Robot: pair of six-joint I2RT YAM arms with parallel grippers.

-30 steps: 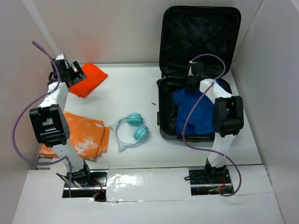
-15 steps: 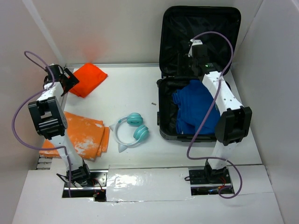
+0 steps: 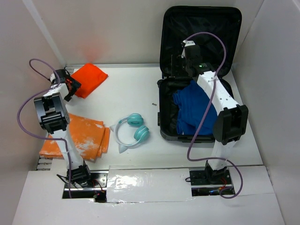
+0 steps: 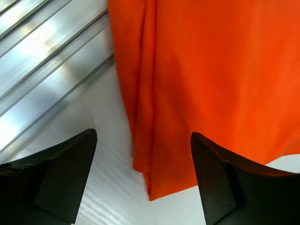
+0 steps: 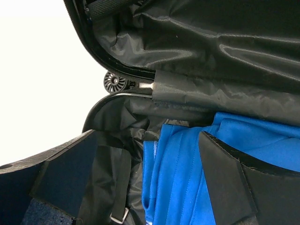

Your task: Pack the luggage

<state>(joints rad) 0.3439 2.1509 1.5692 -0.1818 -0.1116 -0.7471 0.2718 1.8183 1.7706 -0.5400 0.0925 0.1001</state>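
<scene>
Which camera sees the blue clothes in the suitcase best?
The top external view: it shows most of the blue clothes lying inside the luggage. The right wrist view shows only some folded edges up close; the left wrist view shows none.

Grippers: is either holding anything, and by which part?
Nothing is held. The left gripper stands open over the orange cloth's edge; the right gripper stands open above the blue garment in the luggage.

The luggage (image 3: 202, 28), a small black hard-shell case, lies open to the right of the headphones (image 3: 132, 129). Its base is flat on the tabletop (image 3: 131, 93), the lid stands upright behind it showing glossy black lining, and blue cloth (image 3: 192, 115) is bunched in the base.
</scene>
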